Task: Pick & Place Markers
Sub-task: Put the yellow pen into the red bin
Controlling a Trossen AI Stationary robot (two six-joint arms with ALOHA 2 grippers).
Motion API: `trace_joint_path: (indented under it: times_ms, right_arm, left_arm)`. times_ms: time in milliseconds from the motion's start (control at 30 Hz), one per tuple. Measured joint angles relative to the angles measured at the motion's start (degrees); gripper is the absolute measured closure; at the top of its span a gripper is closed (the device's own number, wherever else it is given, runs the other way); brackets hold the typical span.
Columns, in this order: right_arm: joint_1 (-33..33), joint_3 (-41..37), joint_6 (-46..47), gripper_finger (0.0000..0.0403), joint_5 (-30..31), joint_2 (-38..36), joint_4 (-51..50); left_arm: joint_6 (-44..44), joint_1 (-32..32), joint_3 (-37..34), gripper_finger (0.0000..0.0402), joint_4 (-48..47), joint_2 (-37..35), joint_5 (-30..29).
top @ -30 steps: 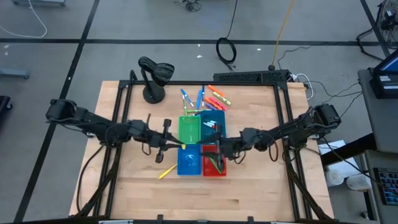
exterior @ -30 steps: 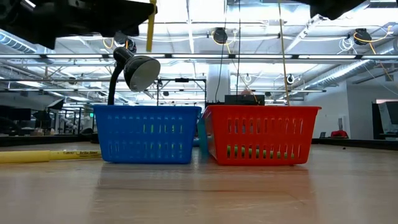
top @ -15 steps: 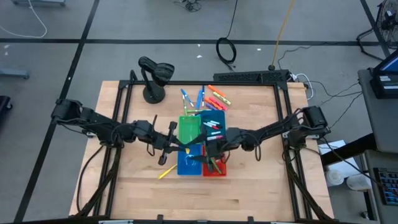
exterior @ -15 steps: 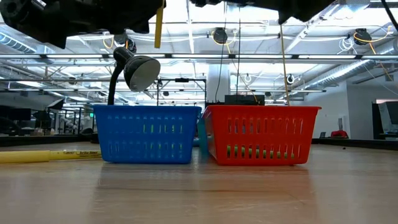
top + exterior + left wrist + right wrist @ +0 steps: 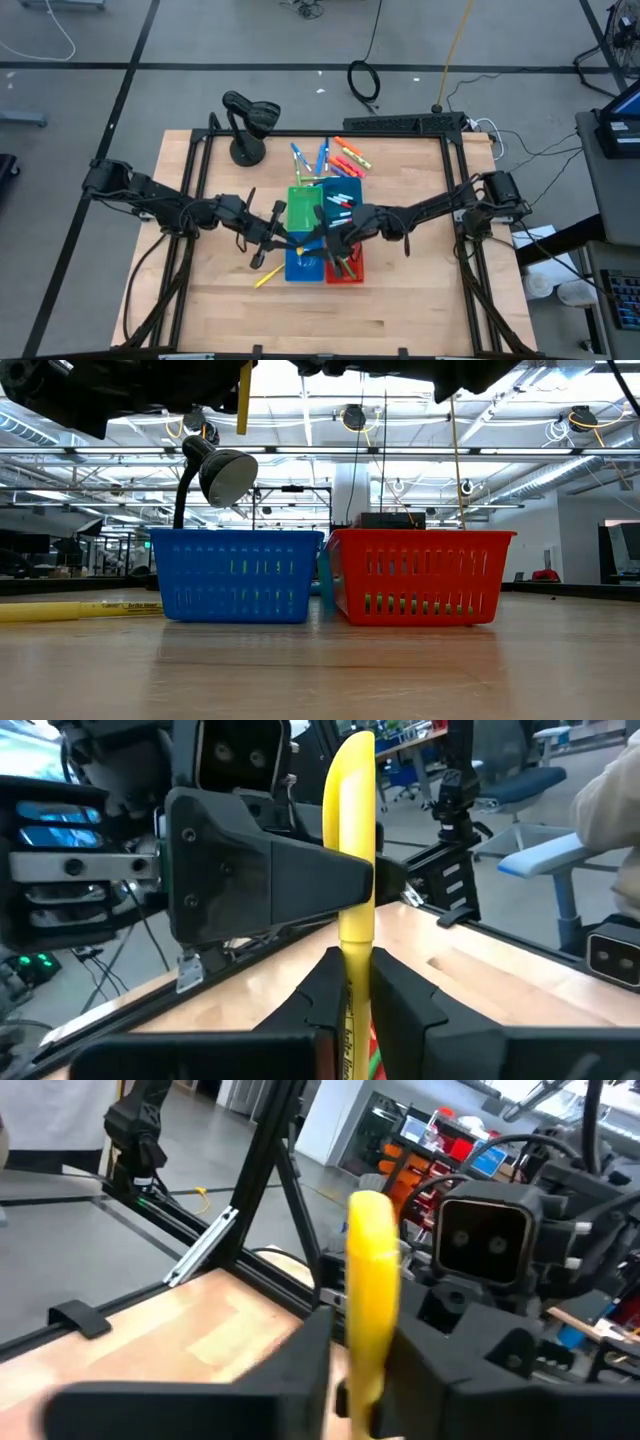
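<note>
Your left tool (image 5: 357, 982) was clamped just below the cap, and your right tool (image 5: 360, 1370) was closing on the cap, of one upright yellow marker (image 5: 355, 870) between them; light, stiff, slick plastic, best gripped there.

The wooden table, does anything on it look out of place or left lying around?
One yellow marker lies loose on the wooden table, left of the blue plastic bin, outside any bin. A cluster of coloured markers also lies loose beyond the green bin. The left gripper holds a yellow marker upright.

Left gripper's jaws clamped, right gripper's closing, facing.
</note>
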Motion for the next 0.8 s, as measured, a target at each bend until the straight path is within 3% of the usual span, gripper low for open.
trace_joint_path:
  times_ms: [67, 333, 400, 500, 633, 800]
  right_arm:
    - [-0.35, -0.04, -0.1, 0.0379, -0.26, 0.0, 0.24]
    - [-0.57, -0.04, -0.12, 0.0379, -0.25, 0.0, 0.39]
    - [-0.57, -0.04, -0.18, 0.0379, -0.04, 0.0, 0.37]
    - [-0.72, -0.07, -0.21, 0.0379, 0.58, -0.04, 0.33]
    - [-0.68, -0.06, -0.23, 0.0379, 1.89, -0.44, -1.34]
    - [0.18, -0.09, 1.77, 0.0379, 3.12, -3.55, -11.1]
  left_arm:
    - [-0.23, -0.12, 0.0, 0.0363, -0.23, 0.0, -0.03]
    - [-1.12, -0.17, 0.0, 0.0362, -0.3, -0.02, -0.44]
    - [-5.22, -0.36, 0.0, 0.0338, -0.14, -0.02, -2.19]
    - [-10.68, -1.88, 0.0, 0.0289, -0.59, -0.07, -11.28]
    - [-6.01, -4.82, 0.02, 0.0214, -0.61, -0.04, -20.24]
    - [-0.47, -8.69, 1.67, 0.014, -4.07, -1.67, -28.55]
